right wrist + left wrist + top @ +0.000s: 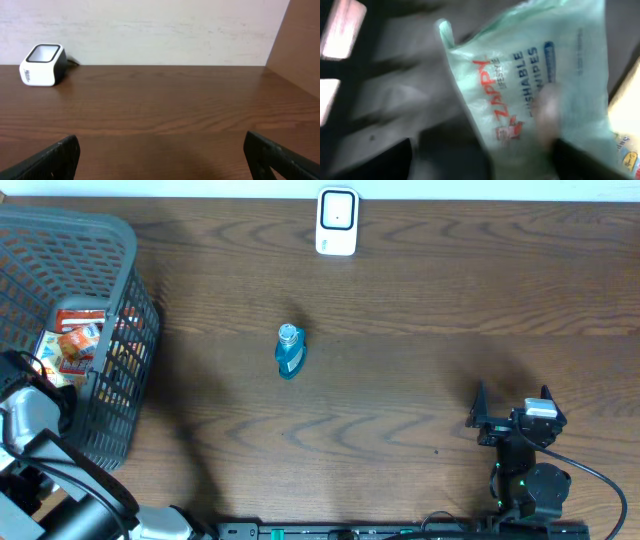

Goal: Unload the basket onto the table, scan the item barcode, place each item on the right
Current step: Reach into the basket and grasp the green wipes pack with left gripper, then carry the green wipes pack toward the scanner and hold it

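Grey plastic mesh forms the basket [128, 240] at the far left of the table [420, 310]. An orange and red snack packet [75, 345] lies inside it. The left arm [30, 420] comes up from the near left corner and reaches over the basket's near rim.

In the left wrist view a pale green pack of flushable wipes [535, 65] fills most of the picture, with red and blue lettering on it. It lies tilted inside the basket, and a yellowish packet [625, 125] shows at its right edge. The left gripper [480, 165] is right over this pack. Its dark fingers show only as smeared shapes at the lower corners. The picture is too blurred to tell whether the claw is spread, pressed together or already pinching the pack.

A small blue bottle [290, 352] with a pale cap stands alone on the wood near the middle of the table, well apart from the basket.

The white barcode scanner [337, 222] sits at the far edge, just right of the bottle's line. Its dark window is turned toward the near side.

The right gripper [512, 392] is raised over the table at the near right. Its two fingers are spread wide with only bare wood between them. It points toward the far edge, and its own camera shows the scanner far off on the left.
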`<state>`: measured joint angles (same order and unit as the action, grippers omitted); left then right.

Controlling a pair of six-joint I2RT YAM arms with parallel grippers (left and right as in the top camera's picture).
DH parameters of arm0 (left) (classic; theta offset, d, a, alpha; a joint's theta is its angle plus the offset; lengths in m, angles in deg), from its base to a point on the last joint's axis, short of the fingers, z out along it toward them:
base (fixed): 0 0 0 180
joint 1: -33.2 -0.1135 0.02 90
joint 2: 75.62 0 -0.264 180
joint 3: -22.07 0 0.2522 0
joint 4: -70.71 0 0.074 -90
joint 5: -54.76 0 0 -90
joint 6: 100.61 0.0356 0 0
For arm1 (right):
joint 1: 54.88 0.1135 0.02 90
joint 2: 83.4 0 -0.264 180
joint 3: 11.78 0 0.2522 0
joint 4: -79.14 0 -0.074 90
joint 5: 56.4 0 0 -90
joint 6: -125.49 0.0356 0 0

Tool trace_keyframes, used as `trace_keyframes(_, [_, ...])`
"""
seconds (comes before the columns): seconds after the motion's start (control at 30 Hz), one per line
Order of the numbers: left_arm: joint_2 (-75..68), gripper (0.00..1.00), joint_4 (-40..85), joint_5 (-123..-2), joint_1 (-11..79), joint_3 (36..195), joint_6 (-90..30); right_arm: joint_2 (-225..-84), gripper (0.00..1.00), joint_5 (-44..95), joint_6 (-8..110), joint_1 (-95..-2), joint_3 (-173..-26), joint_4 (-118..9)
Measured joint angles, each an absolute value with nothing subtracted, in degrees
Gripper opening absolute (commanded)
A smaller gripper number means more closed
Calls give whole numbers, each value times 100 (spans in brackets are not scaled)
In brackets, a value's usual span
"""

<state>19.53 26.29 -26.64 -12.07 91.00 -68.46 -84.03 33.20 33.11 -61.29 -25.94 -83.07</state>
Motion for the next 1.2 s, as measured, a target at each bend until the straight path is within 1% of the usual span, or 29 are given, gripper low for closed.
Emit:
trace_keyframes(0.07, [2030, 31, 2679, -2678, -1203, 9170, -6828, -8403, 99, 3320, 3311, -6129, -2594, -8307])
trace_keyframes(0.1, [2063, 24, 2701, -2678, -1201, 9203, -6809, -8403, 99, 3320, 3311, -6129, -2594, -8307])
trace_keyframes(0.13, [2091, 12, 2706, -2678, -1198, 9240, -6793, -8403, 99, 3320, 3311, -6129, -2594, -8307])
trace_keyframes(0.17, [2106, 8, 2699, -2669, -1196, 9269, -6787, -8403, 99, 3320, 3311, -6129, -2594, -8305])
trace_keyframes(0.43, [2063, 7, 2526, -2634, -1203, 9304, -6675, -8403, 99, 3320, 3311, -6129, -2594, -8307])
trace_keyframes(0.63, [1674, 7, 2205, -2820, -1212, 9124, -6330, -8403, 99, 3320, 3311, -6129, -2594, -8307])
trace_keyframes(0.8, [701, 7, 2102, -3053, -1212, 9000, -6238, -8403, 99, 3318, 3311, -6129, -2594, -8307])
trace_keyframes(1.0, [-870, 7, 2238, -3386, -1212, 9000, -6181, -8403, 99, 3318, 3311, -6129, -2594, -8305])
trace_keyframes(1.13, [-1819, 8, 2712, -4061, -1212, 9000, -6068, -8403, 99, 3318, 3311, -6129, -2594, -8305])
trace_keyframes(1.2, [-2256, 7, 3143, -4656, -1194, 9000, -5954, -8403, 99, 3318, 3311, -6129, -2594, -8305])
